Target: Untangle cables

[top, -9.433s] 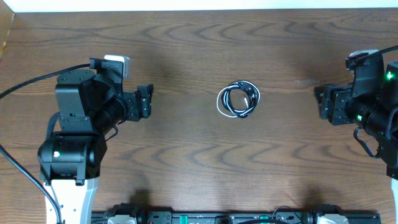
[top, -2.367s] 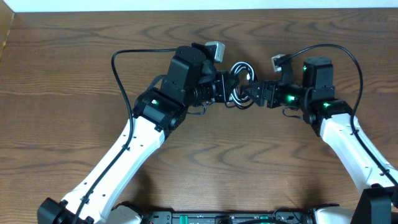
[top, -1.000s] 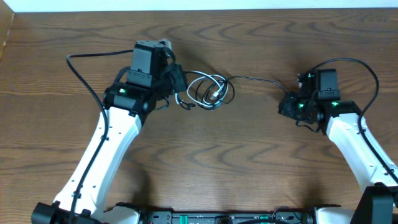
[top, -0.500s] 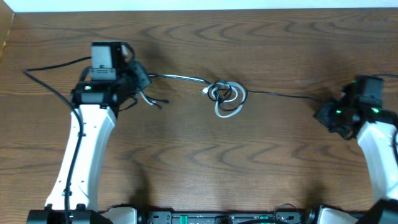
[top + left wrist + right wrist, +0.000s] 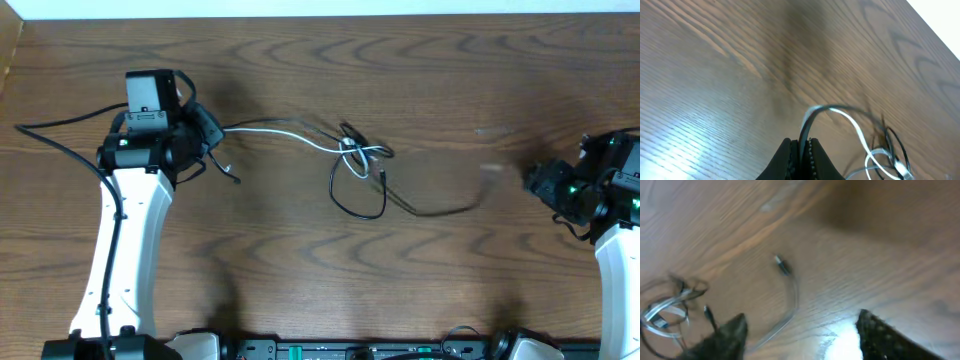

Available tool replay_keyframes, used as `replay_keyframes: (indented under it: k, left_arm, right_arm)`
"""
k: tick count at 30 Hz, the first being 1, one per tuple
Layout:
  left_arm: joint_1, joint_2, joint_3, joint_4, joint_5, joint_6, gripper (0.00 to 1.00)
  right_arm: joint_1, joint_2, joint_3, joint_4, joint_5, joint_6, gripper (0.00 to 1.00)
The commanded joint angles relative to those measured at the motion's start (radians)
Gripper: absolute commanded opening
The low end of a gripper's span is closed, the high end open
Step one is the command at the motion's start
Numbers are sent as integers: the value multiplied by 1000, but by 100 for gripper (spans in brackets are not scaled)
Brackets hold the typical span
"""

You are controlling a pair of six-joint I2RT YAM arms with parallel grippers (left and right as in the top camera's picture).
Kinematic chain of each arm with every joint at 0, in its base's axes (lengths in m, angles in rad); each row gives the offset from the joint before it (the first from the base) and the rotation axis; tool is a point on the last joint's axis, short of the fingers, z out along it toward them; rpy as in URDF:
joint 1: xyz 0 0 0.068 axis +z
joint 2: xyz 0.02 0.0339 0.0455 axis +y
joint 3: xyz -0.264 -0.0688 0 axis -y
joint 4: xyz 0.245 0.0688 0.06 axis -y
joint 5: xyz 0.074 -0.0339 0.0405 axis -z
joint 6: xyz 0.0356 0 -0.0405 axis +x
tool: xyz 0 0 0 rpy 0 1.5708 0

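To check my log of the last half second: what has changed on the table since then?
The right gripper opened its jaws and let go of the black cable, whose end now lies slack. It and the left gripper drew further apart; the left stays shut on the cables, still knotted.

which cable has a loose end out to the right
The black cable: it trails off rightward, unheld, while the white cable runs left into the left gripper.
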Motion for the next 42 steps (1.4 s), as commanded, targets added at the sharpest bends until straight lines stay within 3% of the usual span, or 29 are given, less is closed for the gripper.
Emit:
replay_keyframes:
  k: [1,7,10,13,16,20,24,29,42]
  left_arm:
    - [-41,-11,7,-6,40,-16,7]
    - [-145,-11,7,-2,42,-16,7]
    - [-202,-11,7,10,42,-26,8]
    - [-259,-11,7,28,61,-57,7]
    - [-310,-11,7,77,140,-57,7]
    - [-374,-13,7,132,173,-58,8]
    - [-402,-22,7,134,209,-61,8]
    - [-410,-66,7,134,261,-61,7]
    - [-410,-230,7,127,305,-61,7]
  right_arm:
    - [11,-12,0,8,-112,-113,71]
    - [45,-11,0,36,-310,-276,86]
    - [86,-11,0,45,-317,-277,82]
    - [150,-8,0,64,-326,-297,69]
    - [236,-2,0,93,-341,-348,64]
    - [378,31,0,177,-290,-306,55]
    - [481,94,0,241,-189,-261,61]
    - [580,208,0,344,-117,-212,59]
    - [638,408,0,495,-85,-160,66]
